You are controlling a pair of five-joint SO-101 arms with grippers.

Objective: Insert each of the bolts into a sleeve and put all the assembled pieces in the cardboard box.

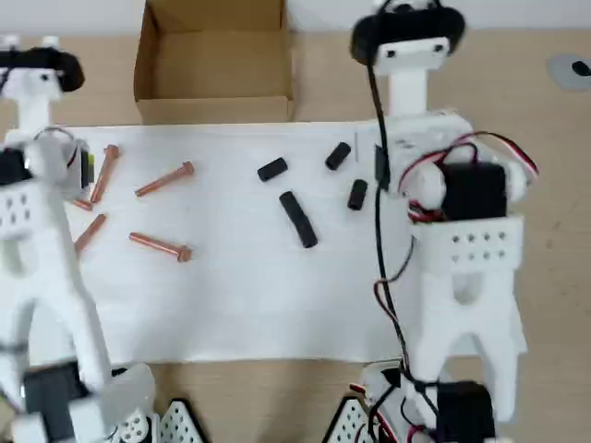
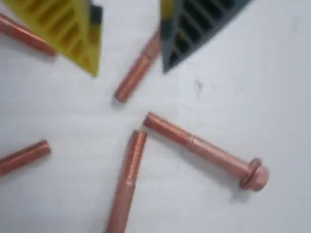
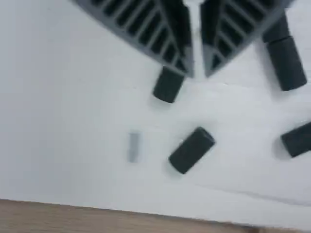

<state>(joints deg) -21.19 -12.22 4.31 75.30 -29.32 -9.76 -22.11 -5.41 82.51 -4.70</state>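
Several copper bolts lie on the left of the white sheet (image 1: 240, 305), among them one (image 1: 164, 180) and another (image 1: 160, 245). My left gripper (image 1: 85, 172) hangs over them. In the left wrist view it (image 2: 129, 65) is open, its yellow and black fingers on either side of a bolt (image 2: 138, 70) that lies on the sheet. A flanged bolt (image 2: 204, 150) lies farther off. Black sleeves (image 1: 271, 170) (image 1: 338, 156) (image 1: 357, 194) and a longer one (image 1: 297, 219) lie mid-right. My right gripper (image 3: 198, 70) is shut, empty, just short of a sleeve (image 3: 167, 85). The cardboard box (image 1: 212, 97) stands open behind the sheet.
Other bolts (image 2: 127, 179) (image 2: 24, 156) (image 2: 26, 36) lie close around the left gripper. More sleeves (image 3: 191, 149) (image 3: 286, 60) (image 3: 297, 138) surround the right one. The sheet's far edge meets bare wooden table (image 3: 97, 218). A small grey mark (image 3: 133, 145) is on the sheet.
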